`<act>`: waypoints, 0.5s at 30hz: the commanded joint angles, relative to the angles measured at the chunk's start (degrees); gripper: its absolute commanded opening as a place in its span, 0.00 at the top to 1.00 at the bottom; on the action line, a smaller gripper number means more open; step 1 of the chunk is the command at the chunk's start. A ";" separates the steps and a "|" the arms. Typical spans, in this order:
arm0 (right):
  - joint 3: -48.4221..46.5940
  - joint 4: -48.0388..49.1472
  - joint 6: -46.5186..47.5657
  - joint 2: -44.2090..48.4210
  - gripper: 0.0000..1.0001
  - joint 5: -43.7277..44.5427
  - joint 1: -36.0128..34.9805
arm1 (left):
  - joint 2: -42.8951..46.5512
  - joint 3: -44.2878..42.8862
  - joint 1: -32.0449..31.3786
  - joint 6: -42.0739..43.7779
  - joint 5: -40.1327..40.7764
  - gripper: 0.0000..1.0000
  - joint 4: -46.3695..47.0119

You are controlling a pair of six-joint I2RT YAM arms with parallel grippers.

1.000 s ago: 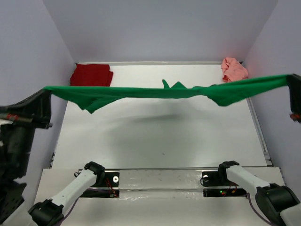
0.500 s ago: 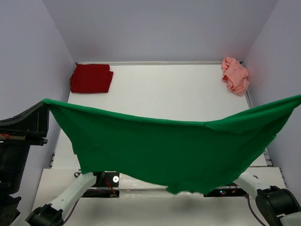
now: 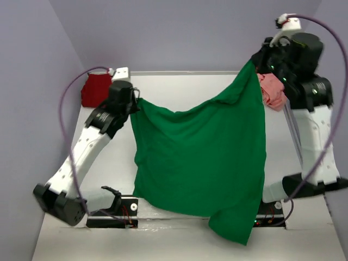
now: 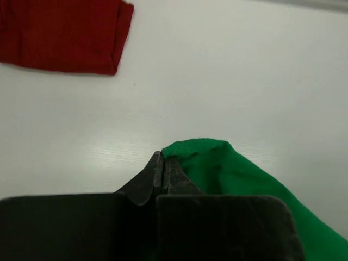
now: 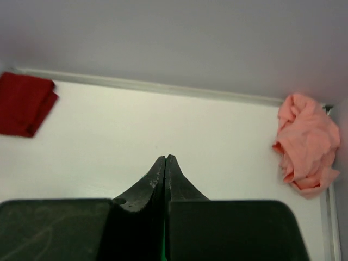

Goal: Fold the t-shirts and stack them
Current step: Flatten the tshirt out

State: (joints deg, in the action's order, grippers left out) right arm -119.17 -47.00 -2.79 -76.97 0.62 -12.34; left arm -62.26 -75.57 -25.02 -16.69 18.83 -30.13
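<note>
**Top view.** Holds the green t-shirt [image 3: 201, 163] up by two top corners. Grips one corner in the clenched left gripper [image 3: 133, 102] over the far left of the table [image 3: 179, 89]. Grips the other in the clenched right gripper [image 3: 254, 61], higher, at the far right. Hangs as an open sheet, sagging along the top edge, with the lower hem reaching the near edge in front of the arm bases; cannot tell whether it touches the table there. Differs from a second back, when pulled into a narrow taut band across the full width, and from half a second back, when spread wide close to the camera. Now draws in narrower and sits further toward the far side. Leaves the dark red t-shirt [image 3: 95, 89] at the far left corner, seemingly folded, and the salmon pink t-shirt [image 3: 272, 89] crumpled at the far right.

**Left wrist view.** Shows the fingers pinched together on a bunched green corner [image 4: 209, 157] above bare table, with the dark red cloth [image 4: 60, 35] beyond.

**Right wrist view.** Shows the fingers closed tip to tip, with barely any green visible. Places the salmon pink heap [image 5: 304, 147] to the far right.

**Meaning for the task.** Reads as the shake-out done and the cloth opened. Probably calls for laying it flat next. Leaves green unfolded and pink untouched.
</note>
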 commanded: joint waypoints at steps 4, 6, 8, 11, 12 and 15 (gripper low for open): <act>-1.15 4.72 1.82 -15.12 1.00 1.50 6.09 | -18.06 -2.04 5.32 -0.28 4.73 1.00 10.52; 0.51 7.00 1.20 -21.09 1.00 -0.09 7.50 | -22.96 -4.31 7.16 -0.54 3.07 1.00 12.28; 0.35 7.45 1.64 -22.61 1.00 -0.18 8.03 | -26.23 -6.68 7.96 -0.71 3.06 1.00 12.47; 0.08 8.68 2.17 -28.39 1.00 -2.10 9.17 | -31.86 -12.13 8.05 0.33 3.67 1.00 10.52; -0.35 8.60 2.17 -29.28 1.00 -1.33 9.17 | -33.00 -13.01 8.14 0.78 3.24 1.00 10.70; -1.49 9.38 2.17 -32.61 1.00 -3.60 9.97 | -39.67 -18.28 8.40 1.39 2.27 1.00 10.27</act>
State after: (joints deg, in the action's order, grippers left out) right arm -118.02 -43.09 -1.58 -107.59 0.36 -3.09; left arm -97.51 -87.57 -16.67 -16.49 21.02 -22.37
